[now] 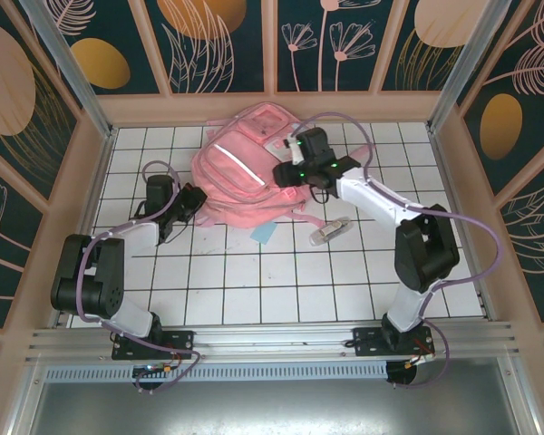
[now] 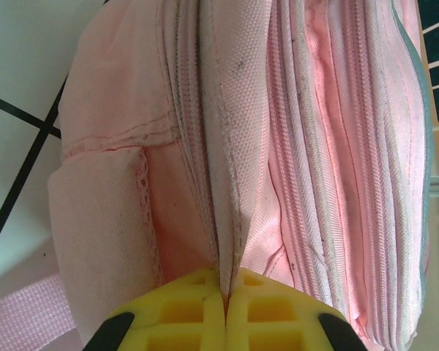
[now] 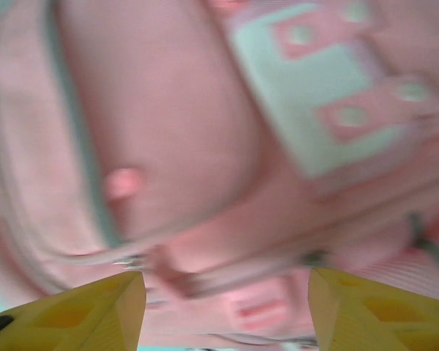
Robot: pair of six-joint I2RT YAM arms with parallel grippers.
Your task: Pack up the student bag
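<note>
Two grippers meet the student bag (image 1: 240, 168), lying upper centre in the top view: your left gripper (image 2: 225, 292) is clenched on a seam fold (image 2: 223, 183) at its left edge, your right gripper (image 3: 225, 285) hangs over it, jaws apart and empty. Expect soft, sagging fabric; grip stitched seams or straps (image 2: 18, 322).

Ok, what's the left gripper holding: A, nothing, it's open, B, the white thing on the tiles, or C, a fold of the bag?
C: in the left wrist view the left gripper has its jaws pressed together on a seamed fold of the bag.
</note>
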